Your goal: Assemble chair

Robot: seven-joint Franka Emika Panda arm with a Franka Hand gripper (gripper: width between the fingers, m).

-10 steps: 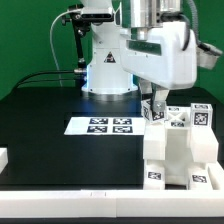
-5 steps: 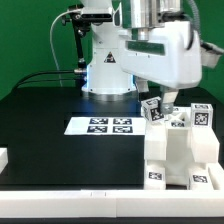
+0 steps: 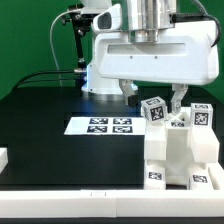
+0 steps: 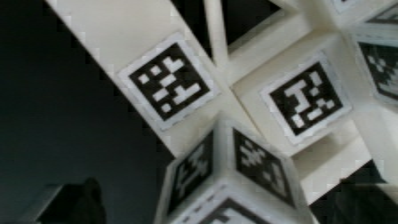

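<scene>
The partly built white chair [image 3: 178,152] stands at the exterior view's right, with marker tags on its faces. A small white tagged post [image 3: 155,108] sticks up from its top. My gripper [image 3: 153,98] hangs straight over the post, its wide hand facing the camera. Its fingers [image 3: 128,93] stand on either side of the post with a gap on each side, so it is open. In the wrist view the post's tagged end [image 4: 249,175] fills the space between my gripper's [image 4: 228,205] dark fingers [image 4: 80,200]. Other tagged white chair faces [image 4: 302,100] lie behind it.
The marker board [image 3: 108,125] lies on the black table to the left of the chair. A small white part [image 3: 3,158] shows at the left edge. The robot base [image 3: 108,72] stands at the back. A white border [image 3: 70,195] runs along the table's front.
My hand has turned well under a quarter turn over the post, from slantwise to broad face toward the camera. The post has stayed in nearly the same place on the chair.
</scene>
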